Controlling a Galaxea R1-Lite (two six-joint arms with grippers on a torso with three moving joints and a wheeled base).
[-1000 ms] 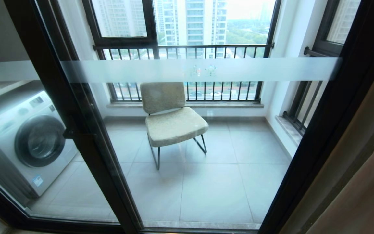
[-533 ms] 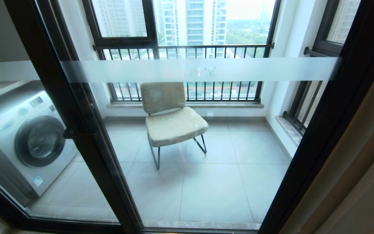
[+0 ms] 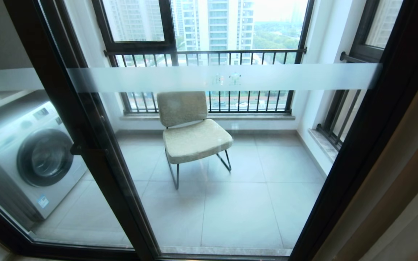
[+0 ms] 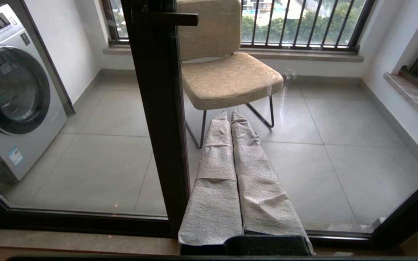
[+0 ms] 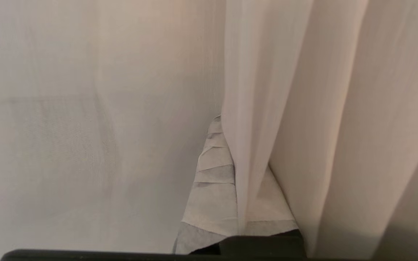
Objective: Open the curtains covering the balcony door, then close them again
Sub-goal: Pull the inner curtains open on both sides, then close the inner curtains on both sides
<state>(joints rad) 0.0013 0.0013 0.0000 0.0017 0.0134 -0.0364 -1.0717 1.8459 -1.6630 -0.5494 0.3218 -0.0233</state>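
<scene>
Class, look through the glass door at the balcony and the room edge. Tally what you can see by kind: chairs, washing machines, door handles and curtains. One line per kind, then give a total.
Chairs: 1, the beige chair
Washing machines: 1, the washing machine
Door handles: 1, the black handle on the balcony door
Curtains: 1 bunch, the curtains at the right edge
Total: 4

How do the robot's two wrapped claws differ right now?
The left end effector has nothing between its fingers, which lie side by side, and points at the glass balcony door; the right end effector has a fold of the curtains caught between its fingers. The left has a clear sight of the chair; the right sees only fabric. Both are shut and covered in the same pale crinkled wrap.
</scene>
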